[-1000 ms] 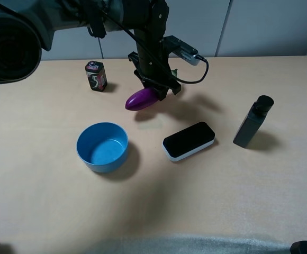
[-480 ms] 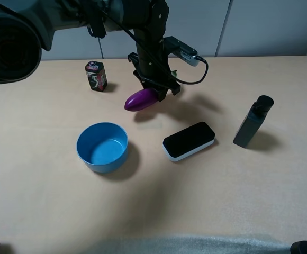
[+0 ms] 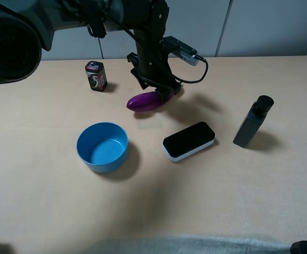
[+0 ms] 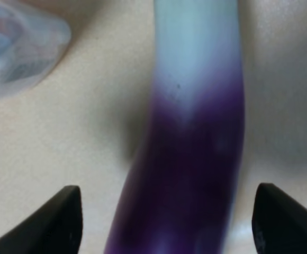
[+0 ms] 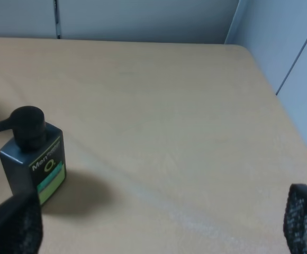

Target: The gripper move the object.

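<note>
The purple eggplant [image 3: 143,101] lies on the table behind the blue bowl, its stem end hidden under my left gripper [image 3: 157,90]. In the left wrist view the eggplant [image 4: 196,159] runs between the two dark fingertips [image 4: 63,217], fading from purple to white. The fingers stand wide apart on either side of it with a gap on both sides, so my left gripper [image 4: 169,211] is open around it. My right gripper [image 5: 159,222] is open and empty above the table's right part; only its two mesh-like fingertips [image 5: 304,211] show.
A blue bowl [image 3: 102,146] stands front left of the eggplant. A black-and-white eraser [image 3: 188,141] lies to its front right. A dark pump bottle [image 3: 253,121] stands at the right and shows in the right wrist view [image 5: 33,156]. A small gum canister [image 3: 96,75] stands back left.
The eggplant, held tilted above the table before, has come down and now lies flat. The left gripper lowered with it and its jaws have opened.
</note>
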Robot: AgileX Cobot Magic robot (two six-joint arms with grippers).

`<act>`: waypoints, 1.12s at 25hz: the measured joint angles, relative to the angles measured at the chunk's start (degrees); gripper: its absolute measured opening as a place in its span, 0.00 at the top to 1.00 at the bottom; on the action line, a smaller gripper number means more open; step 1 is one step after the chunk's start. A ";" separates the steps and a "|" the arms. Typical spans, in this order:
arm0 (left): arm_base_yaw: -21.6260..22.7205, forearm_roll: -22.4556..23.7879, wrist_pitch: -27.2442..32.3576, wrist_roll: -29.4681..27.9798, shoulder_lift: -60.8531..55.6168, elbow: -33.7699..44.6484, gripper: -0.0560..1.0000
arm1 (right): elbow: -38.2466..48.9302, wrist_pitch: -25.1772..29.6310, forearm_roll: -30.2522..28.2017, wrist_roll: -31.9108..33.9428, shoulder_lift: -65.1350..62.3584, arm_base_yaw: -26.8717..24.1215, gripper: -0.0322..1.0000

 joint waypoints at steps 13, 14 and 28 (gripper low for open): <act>-0.11 5.16 2.89 -4.64 0.00 0.00 0.17 | 0.00 0.00 0.00 0.00 0.00 0.00 0.30; -0.11 5.16 3.03 -4.69 0.00 -0.02 0.17 | 0.00 0.00 0.00 0.00 0.00 0.00 0.30; -0.57 1.23 6.55 -4.74 -1.20 -4.27 0.17 | 0.00 0.00 0.00 0.00 0.00 0.00 0.30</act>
